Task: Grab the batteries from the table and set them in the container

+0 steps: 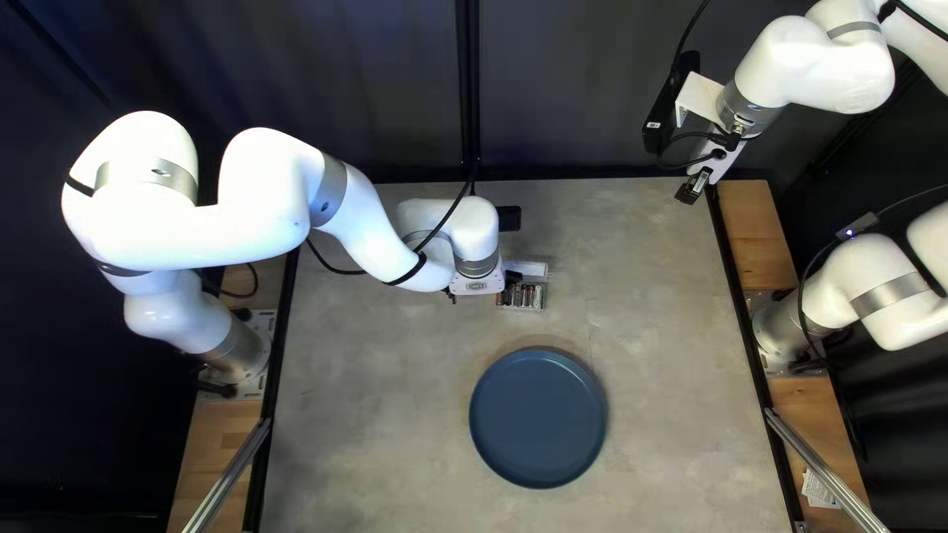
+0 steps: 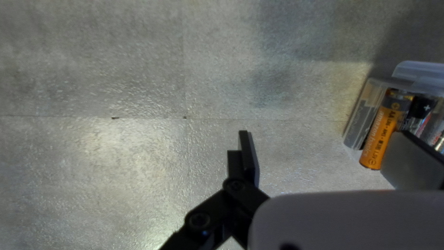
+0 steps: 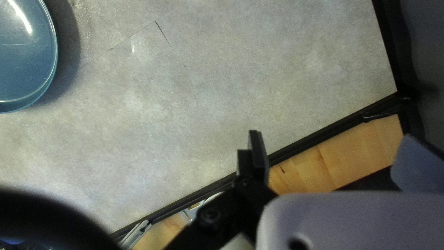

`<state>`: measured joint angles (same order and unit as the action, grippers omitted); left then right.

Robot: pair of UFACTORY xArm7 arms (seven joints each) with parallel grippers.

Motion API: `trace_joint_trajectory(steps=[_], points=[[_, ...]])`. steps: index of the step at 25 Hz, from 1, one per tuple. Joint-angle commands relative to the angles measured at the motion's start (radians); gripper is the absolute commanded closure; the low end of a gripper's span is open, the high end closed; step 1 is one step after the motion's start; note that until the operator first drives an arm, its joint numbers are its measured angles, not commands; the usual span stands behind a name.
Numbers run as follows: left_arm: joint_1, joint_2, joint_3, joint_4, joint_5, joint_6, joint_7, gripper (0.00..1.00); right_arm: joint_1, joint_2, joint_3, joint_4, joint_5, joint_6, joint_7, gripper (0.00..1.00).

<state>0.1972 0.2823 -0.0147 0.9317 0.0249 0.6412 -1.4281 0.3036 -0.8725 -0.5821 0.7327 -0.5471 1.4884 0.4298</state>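
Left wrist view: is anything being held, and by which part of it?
Nothing is held: the left gripper is open, its fingers not closed on the orange battery.

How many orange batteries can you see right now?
1 orange battery: it is at the end of the row at the clear container, close to one finger of my open left gripper. Others may be hidden behind that finger.

A robotics lab, by all appearances: a left arm (image 1: 202, 235) and a right arm (image 1: 851, 278), both white, are mounted at nine and three o'clock in the top left view, with trailing cables (image 1: 451, 210), a dark curtain (image 1: 573, 89) at twelve and metal rails (image 1: 828, 474) at eight and four.
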Motion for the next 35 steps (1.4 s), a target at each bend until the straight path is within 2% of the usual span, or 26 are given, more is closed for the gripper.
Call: trace_joint_trajectory(steps=[1, 25, 35], points=[[-0.012, -0.02, -0.002, 0.0, 0.01, 0.016, -0.019, 0.0, 0.0, 0.0, 0.0, 0.0, 0.0, 0.0, 0.0, 0.0], [0.003, -0.005, 0.011, -0.004, 0.017, 0.002, -0.01, 0.0, 0.0, 0.0, 0.0, 0.0, 0.0, 0.0, 0.0, 0.0], [-0.016, -0.029, 0.02, -0.01, 0.056, 0.005, -0.054, 0.0, 0.0, 0.0, 0.0, 0.0, 0.0, 0.0, 0.0, 0.0]])
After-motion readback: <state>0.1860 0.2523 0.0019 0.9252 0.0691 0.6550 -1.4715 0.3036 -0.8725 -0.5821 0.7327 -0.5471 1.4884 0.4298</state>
